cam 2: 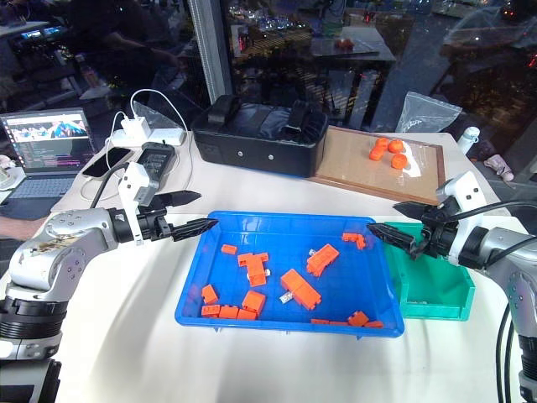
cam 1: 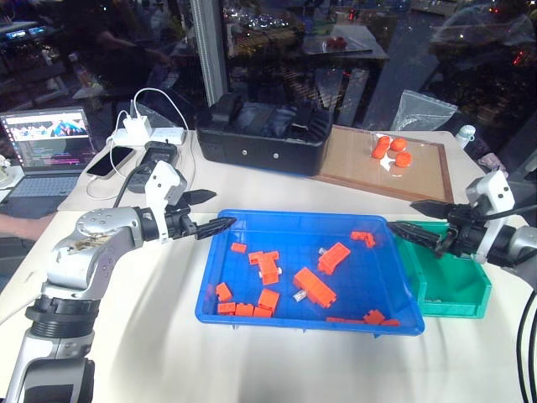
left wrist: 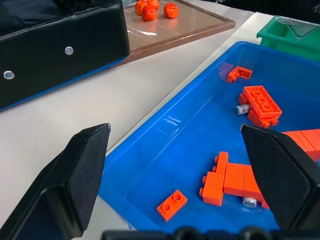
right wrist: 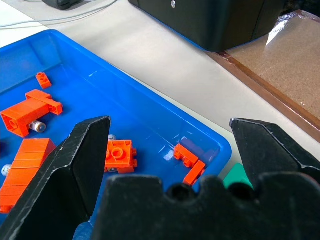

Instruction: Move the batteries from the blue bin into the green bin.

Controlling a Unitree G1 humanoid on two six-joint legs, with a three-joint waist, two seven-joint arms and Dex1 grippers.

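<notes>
batteries [left wrist: 243, 108]: mostly tucked under or against the orange bricks [left wrist: 260, 102]; only silvery ends show, so their count cannot be told.
second battery end [left wrist: 249, 201]: peeks from beneath a brick cluster, the rest hidden.
green bin [cam 1: 445, 281]: far wall partly covered by the right gripper [cam 1: 419, 222]; a few pale specks on its floor, perhaps batteries, too small to tell.
laptop [cam 1: 42, 151]: cut by the picture's edge.
black box [left wrist: 55, 45]: cut off in the left wrist view.
</notes>
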